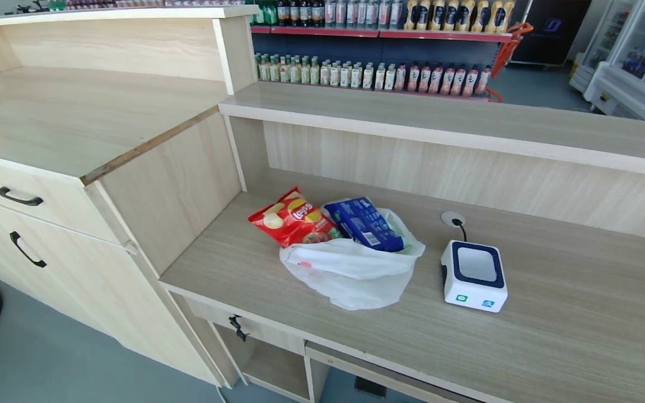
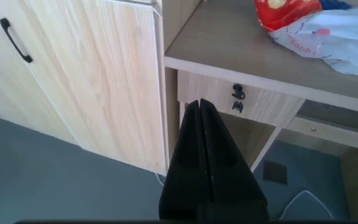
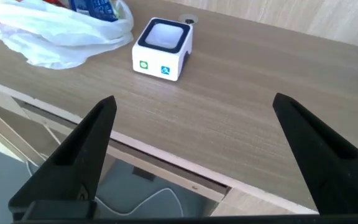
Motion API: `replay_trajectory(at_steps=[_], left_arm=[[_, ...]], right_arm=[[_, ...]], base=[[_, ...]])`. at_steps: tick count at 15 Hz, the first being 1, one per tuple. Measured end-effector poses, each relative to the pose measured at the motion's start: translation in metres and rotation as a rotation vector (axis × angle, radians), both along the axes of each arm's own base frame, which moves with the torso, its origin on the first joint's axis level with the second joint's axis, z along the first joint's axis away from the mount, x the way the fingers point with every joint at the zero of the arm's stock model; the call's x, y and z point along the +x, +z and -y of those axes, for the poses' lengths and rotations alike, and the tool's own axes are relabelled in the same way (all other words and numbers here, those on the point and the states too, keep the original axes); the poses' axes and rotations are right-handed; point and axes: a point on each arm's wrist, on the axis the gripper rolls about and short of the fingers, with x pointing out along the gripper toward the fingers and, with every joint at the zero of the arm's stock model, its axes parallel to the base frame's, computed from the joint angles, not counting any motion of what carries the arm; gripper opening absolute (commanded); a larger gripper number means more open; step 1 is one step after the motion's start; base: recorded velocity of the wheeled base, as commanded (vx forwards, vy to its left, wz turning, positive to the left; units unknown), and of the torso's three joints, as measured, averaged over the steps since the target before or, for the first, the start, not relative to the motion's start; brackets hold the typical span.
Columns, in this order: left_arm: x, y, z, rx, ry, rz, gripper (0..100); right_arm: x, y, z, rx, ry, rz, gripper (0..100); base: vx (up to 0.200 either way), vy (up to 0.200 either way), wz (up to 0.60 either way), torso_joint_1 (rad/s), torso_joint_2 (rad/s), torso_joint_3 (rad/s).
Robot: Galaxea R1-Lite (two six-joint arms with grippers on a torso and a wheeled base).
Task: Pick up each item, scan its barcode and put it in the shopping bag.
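The chip bag (image 1: 291,218) & blue pack (image 1: 364,224) sit in the shopping bag (image 1: 350,268) by the left end of the worktop (image 1: 524,347), prob. light, slippy & easy to squash, so best pinched at an edge; L pincer (image 2: 199,102) is closed empty, R pincer (image 3: 194,99) wide.

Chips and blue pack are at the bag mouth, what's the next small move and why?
Probably bring the open right tool toward the chips bag and nudge it deeper: it sticks well out of the shopping bag, beside the blue pack.
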Motion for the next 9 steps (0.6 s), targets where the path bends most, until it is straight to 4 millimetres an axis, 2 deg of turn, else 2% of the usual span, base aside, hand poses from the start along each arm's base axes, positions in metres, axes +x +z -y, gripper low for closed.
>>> replay_trajectory(at_steps=[3,9], left_arm=[[0.0000,-0.0002,0.0000,0.000,0.000,-0.001,0],[0.0000,-0.0001,0.0000,0.000,0.002,0.000,0]], right_arm=[[-0.0003,-0.0002,0.0001,0.006,-0.007,0.002,100],[-0.0002,-0.0003,0.0003,0.052,-0.013,0.004,100]], base=[[0.000,0.000,0.00,-0.157,0.46,0.304],[0.000,0.000,0.00,-0.018,0.06,0.039]])
